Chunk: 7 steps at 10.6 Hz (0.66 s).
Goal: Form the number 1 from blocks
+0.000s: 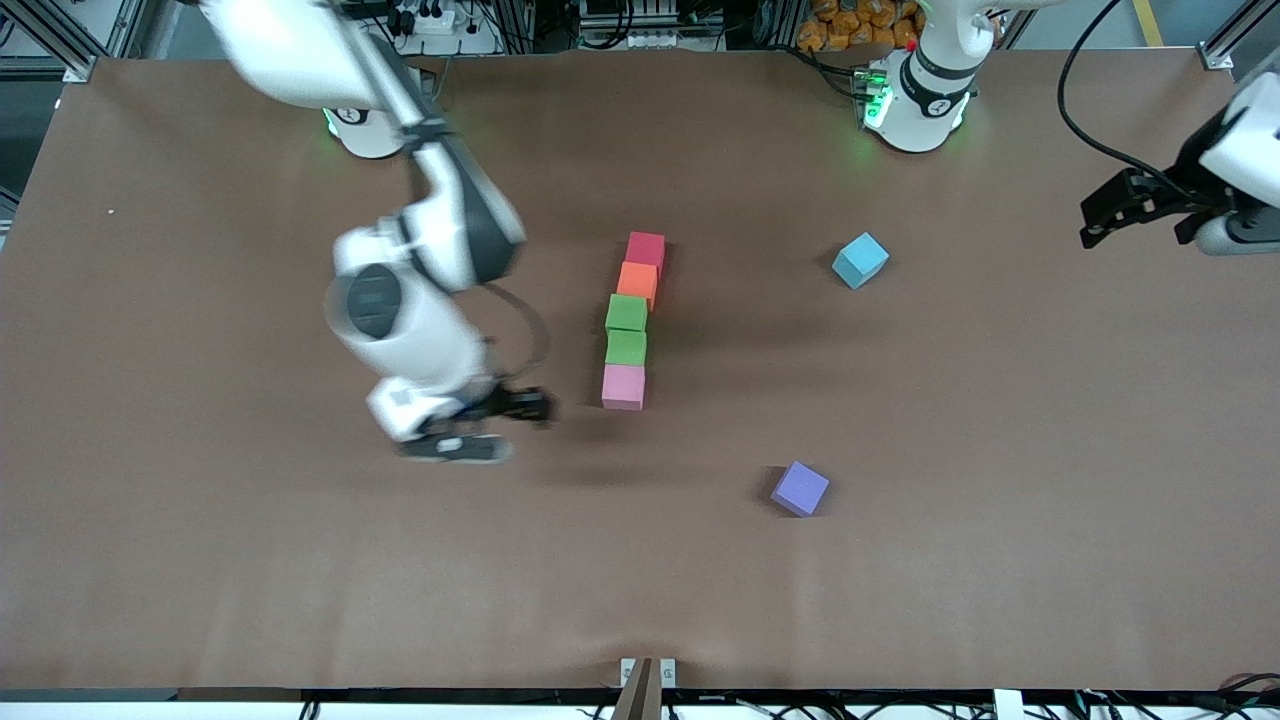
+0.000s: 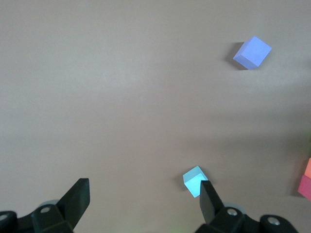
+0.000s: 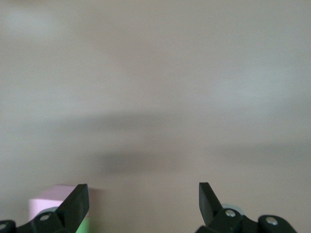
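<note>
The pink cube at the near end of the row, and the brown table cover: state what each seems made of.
The pink cube looks like matte foam: flat, even colour, no shine, slightly soft edges; dense rubber is possible. The brown table cover looks like a matte sheet, perhaps paper or thin mat: dull surface with faint wrinkles and a straight edge nearest the front camera.

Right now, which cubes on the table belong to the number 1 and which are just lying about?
In the job: crimson red foam cube, orange foam cube, two green foam cubes, bright pink foam cube, lined up.
Lying about: light blue foam cube, purple foam cube.
</note>
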### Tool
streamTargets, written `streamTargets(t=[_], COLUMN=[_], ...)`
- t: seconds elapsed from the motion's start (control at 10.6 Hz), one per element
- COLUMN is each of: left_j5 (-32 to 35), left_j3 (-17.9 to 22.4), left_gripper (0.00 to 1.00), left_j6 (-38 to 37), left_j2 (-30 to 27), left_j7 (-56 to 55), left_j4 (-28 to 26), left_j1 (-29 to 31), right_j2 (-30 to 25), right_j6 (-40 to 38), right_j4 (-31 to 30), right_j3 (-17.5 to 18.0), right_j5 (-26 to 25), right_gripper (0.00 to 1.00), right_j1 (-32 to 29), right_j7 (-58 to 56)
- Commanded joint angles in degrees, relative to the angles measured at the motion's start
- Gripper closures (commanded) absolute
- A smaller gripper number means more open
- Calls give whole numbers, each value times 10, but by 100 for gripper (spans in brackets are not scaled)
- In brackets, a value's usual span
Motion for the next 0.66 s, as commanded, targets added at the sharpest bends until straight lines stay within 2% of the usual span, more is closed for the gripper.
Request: streamTargets(t=[0.0, 0.28, 0.57], left_j5=[15, 15, 14], left_j3=[-6, -7, -7], left_gripper=[0, 0, 0], left_j6=[11, 9, -3], left_j2=[-14, -16, -16], left_j7=[19, 21, 22], left_j4=[-16, -11, -4], left_j1=[5, 2, 3], right_j2=[-67, -128, -216], right_j6=[-17, -20, -58], right_j4=[-83, -153, -186], right_j3=[19, 46, 74], right_j5=[-90, -105, -128], right_gripper=[0, 0, 0], right_j1=[-104, -193, -216], right_j7=[-90, -153, -153])
